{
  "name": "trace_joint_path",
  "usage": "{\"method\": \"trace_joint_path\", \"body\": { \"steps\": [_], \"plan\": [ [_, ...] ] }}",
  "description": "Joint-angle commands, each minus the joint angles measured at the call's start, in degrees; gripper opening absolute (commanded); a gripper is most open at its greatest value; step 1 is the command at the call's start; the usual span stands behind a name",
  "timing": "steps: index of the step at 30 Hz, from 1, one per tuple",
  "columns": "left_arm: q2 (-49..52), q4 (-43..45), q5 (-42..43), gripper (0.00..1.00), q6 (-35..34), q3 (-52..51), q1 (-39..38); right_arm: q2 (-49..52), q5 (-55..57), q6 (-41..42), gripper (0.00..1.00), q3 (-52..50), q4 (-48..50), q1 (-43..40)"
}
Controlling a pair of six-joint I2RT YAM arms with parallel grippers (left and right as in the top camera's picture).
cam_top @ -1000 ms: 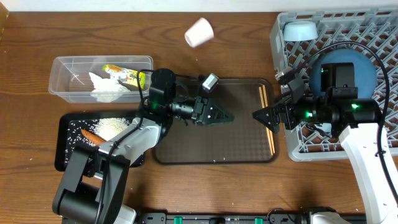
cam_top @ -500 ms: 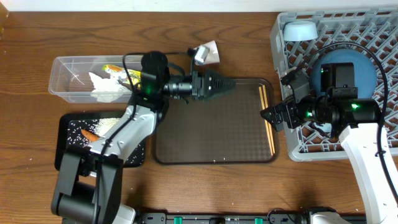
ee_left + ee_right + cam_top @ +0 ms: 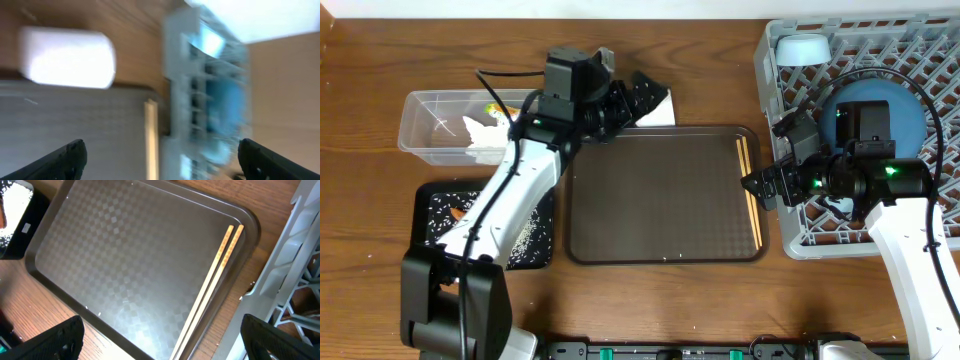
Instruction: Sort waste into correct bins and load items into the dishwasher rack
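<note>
Carefully centre the wide-open, empty left claw (image 3: 648, 95) around the white cup (image 3: 67, 60) on the far desk (image 3: 720, 60) before closing.

Overhead view: bright, even light, sharp throughout; soft short shadows on the wooden surface (image 3: 370, 280). Left wrist view: heavy motion blur; white cup (image 3: 67, 55) and grey rack (image 3: 200, 85) smeared, cup overexposed. Right wrist view: crisp; faint sheen on the brown tray (image 3: 125, 265).

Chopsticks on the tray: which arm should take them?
Likely right: the right gripper, open, hovers beside the chopsticks at the tray's right edge; the left gripper is away by the white cup.
</note>
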Motion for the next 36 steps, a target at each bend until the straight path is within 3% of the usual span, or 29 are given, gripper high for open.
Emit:
{"method": "trace_joint_path", "body": {
  "steps": [1,4,9,12,20,21,23,26,36],
  "plan": [
    [-0.13,0.07,-15.47,0.98,8.44,1.44,-2.91,-0.79,-0.11,0.31,0.99,1.07,-0.04,-0.22],
    [-0.13,0.7,-25.14,0.98,11.15,1.44,-6.71,-0.79,-0.11,0.31,0.99,1.07,-0.04,-0.22],
    [1.14,3.98,-49.59,0.98,22.05,1.44,-16.57,-0.79,-0.11,0.31,0.99,1.07,-0.04,-0.22],
    [3.76,6.38,-57.22,0.98,26.47,1.44,-20.61,-0.79,-0.11,0.31,0.99,1.07,-0.04,-0.22],
    [13.03,12.11,-62.49,0.98,29.18,1.44,-21.35,-0.79,-0.11,0.31,0.99,1.07,-0.04,-0.22],
    [13.42,12.09,-61.79,0.95,29.09,1.42,-21.07,-0.79,-0.11,0.31,0.99,1.07,-0.04,-0.22],
    [14.25,12.5,-59.74,0.78,28.85,1.42,-20.92,-0.79,-0.11,0.31,0.99,1.07,-0.04,-0.22],
    [15.63,14.12,-59.49,0.71,27.52,1.42,-20.98,-0.79,-0.11,0.31,0.99,1.07,-0.04,-0.22],
    [17.94,16.39,-59.23,0.76,18.47,1.42,-21.9,-0.79,-0.11,0.31,0.99,1.07,-0.04,-0.22]
  ]
}}
